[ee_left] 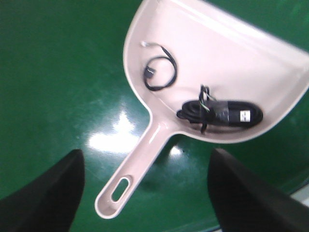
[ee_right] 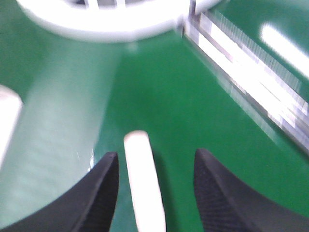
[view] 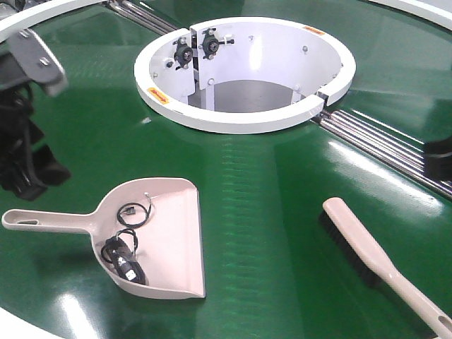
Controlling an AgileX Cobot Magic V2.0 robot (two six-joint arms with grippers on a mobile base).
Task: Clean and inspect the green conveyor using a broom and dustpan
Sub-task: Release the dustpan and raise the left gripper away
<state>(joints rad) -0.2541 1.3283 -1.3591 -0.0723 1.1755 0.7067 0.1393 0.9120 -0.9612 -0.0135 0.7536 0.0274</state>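
The green conveyor (view: pixel 268 198) fills the front view, with its white ring opening (view: pixel 244 70) at the top and steel rollers (view: pixel 381 141) on the right. The beige dustpan (view: pixel 166 240) lies at the lower left, handle pointing left. It holds a bundled black cable (view: pixel 123 258) and a small wire loop (view: pixel 134 214). The broom (view: pixel 374 258) lies at the lower right. My left gripper (view: pixel 32 166) is open above the belt; the dustpan handle (ee_left: pixel 145 154) shows between its fingers, untouched. My right gripper (ee_right: pixel 157 154) is open, with the blurred broom end (ee_right: pixel 142 183) between its fingers.
The conveyor's white outer rim (view: pixel 21 328) runs along the near left edge. A dark part (view: pixel 439 159) sits at the right edge by the rollers. The ring opening is a deep hole with bearing fittings (view: pixel 198 48) inside. The right wrist view is motion-blurred.
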